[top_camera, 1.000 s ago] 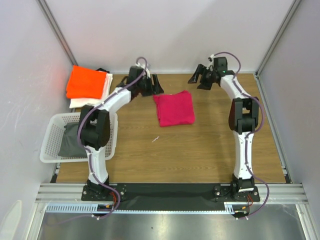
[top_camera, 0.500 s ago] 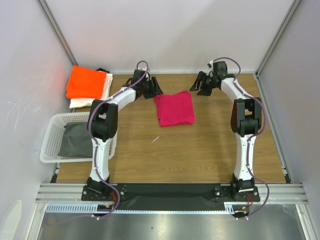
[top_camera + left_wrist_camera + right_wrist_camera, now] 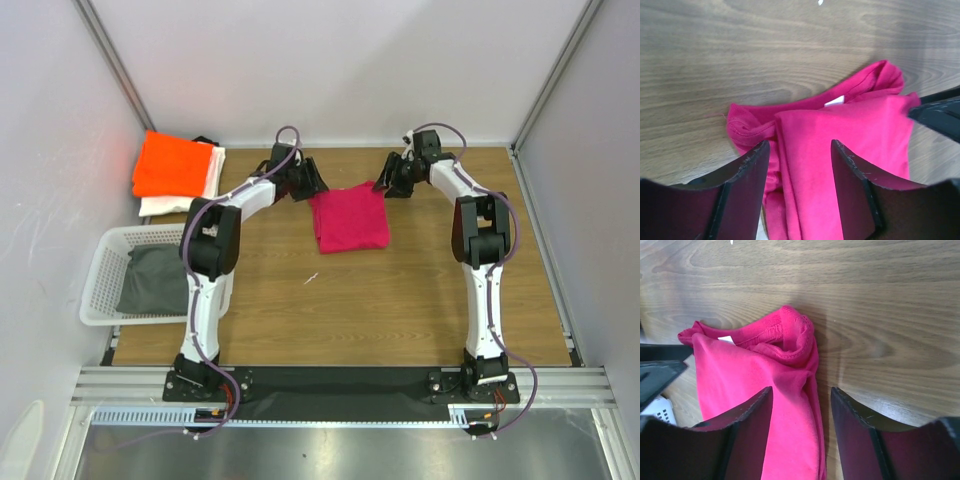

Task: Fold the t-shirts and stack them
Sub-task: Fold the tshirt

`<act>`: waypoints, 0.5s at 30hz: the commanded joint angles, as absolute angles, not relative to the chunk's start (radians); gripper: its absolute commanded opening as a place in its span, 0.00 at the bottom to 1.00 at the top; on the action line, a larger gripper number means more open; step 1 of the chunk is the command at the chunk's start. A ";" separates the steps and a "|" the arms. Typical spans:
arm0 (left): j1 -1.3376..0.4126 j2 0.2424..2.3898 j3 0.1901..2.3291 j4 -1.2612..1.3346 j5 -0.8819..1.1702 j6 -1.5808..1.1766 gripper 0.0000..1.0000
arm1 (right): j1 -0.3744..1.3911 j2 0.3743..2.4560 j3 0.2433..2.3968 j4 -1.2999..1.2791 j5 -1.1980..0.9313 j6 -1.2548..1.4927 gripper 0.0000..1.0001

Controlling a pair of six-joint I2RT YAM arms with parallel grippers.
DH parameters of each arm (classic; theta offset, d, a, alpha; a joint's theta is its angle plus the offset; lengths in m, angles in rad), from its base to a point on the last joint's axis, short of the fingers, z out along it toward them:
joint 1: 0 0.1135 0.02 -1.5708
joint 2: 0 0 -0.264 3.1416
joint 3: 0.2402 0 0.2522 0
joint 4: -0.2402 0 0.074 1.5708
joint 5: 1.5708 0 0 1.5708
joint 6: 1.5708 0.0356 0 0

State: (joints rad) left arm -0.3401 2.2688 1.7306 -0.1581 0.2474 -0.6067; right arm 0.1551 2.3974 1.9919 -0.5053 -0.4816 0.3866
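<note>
The magenta-pink tee [image 3: 349, 221] is lying folded-ish in the upper middle of the table [image 3: 400, 300]. The left gripper [image 3: 308, 182] is sitting at its upper left corner and the right gripper [image 3: 386, 186] at its upper right. Both are standing with jaws apart and pink cloth bunching between the fingers [image 3: 747, 175], not pinched as far as I can see. In the upper left, the orange tee [image 3: 175, 165] is resting on the white tee [image 3: 165, 207]. The white basket [image 3: 100, 275] at the left is holding a dark grey cloth [image 3: 155, 280].
</note>
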 commanded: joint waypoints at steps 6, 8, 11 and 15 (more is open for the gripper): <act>-0.351 2.306 1.750 -0.109 0.265 -0.643 0.47 | 0.158 2.407 2.043 -0.496 -0.474 0.370 0.45; -0.350 2.312 1.753 -0.094 0.271 -0.649 0.39 | 0.158 2.408 2.045 -0.489 -0.477 0.373 0.43; -0.350 2.321 1.756 -0.074 0.279 -0.660 0.24 | 0.160 2.416 2.049 -0.485 -0.482 0.374 0.34; -0.350 2.310 1.746 -0.055 0.270 -0.661 0.09 | 0.163 2.413 2.046 -0.485 -0.477 0.368 0.17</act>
State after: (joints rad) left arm -0.3450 2.3192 1.7306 -0.1146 0.2626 -0.6491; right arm 0.1562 2.4027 2.0052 -0.5018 -0.4789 0.3824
